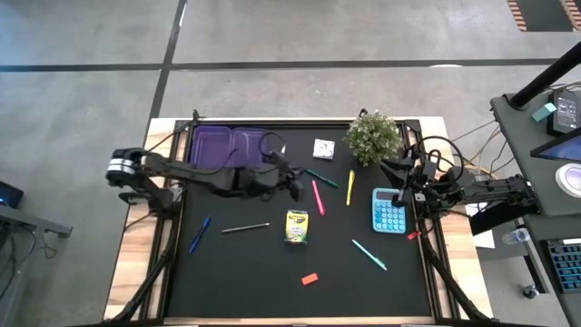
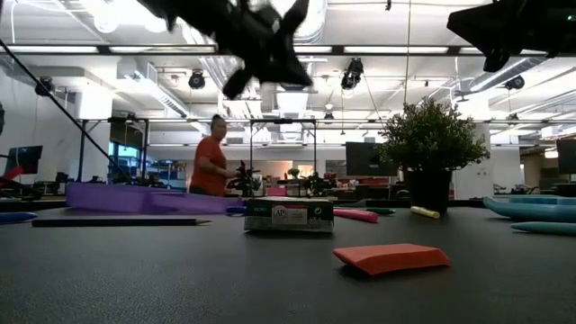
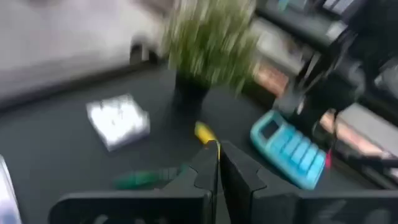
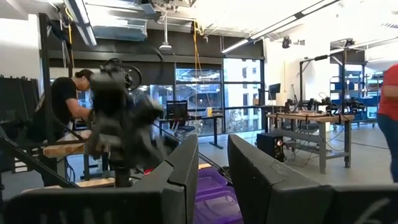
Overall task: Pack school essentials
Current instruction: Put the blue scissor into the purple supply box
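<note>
While high view hides it, left tool [image 3: 217, 163] shut.

Crayon box [image 1: 297, 227]: yellow-green. Eraser [image 1: 310, 279]: red; calculator [image 1: 389, 211] nr right gripper [image 1: 397, 193]: teal. Case [image 1: 231, 145]: translucent purple; mat [image 1: 263, 272]: black.

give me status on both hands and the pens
Left hand shut, empty, above mat centre. Right hand over calculator, empty. Pink pen unpacked. Nothing blocking.

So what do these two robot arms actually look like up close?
Both are slim, dark, jointed arms. The left arm has a silvery metal ring at its base, and cables loop beside the right arm. The left gripper and right gripper each end in two flat, wedge-shaped black fingers.
</note>
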Robot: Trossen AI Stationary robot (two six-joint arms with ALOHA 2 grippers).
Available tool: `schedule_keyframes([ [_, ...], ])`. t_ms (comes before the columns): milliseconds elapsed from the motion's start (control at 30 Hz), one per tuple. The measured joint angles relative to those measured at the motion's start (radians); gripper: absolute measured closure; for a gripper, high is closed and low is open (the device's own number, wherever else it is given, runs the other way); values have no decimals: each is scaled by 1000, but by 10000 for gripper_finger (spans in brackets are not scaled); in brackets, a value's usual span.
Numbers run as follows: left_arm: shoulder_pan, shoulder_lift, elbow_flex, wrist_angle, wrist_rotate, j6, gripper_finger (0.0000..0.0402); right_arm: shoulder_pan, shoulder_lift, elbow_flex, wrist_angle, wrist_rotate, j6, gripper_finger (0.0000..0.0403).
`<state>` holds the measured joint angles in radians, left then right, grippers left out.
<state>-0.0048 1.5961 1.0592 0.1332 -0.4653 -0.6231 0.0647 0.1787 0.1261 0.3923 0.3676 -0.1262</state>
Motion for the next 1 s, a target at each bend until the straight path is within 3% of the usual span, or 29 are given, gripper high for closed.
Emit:
schedule_keyframes([
  [200,60,160,30,-78,142,-192,402,0,1,0,-5,0,-6,328],
  [567,102,391,235,-593,141,-340,402,0,1,0,-18,0,-19,326],
  [733,105,387,284,-650,106,-315,402,0,2,0,-21,0,-18,326],
  [1000,111,282,289,-764,78,-343,402,0,16,0,-27,1,-32,326],
])
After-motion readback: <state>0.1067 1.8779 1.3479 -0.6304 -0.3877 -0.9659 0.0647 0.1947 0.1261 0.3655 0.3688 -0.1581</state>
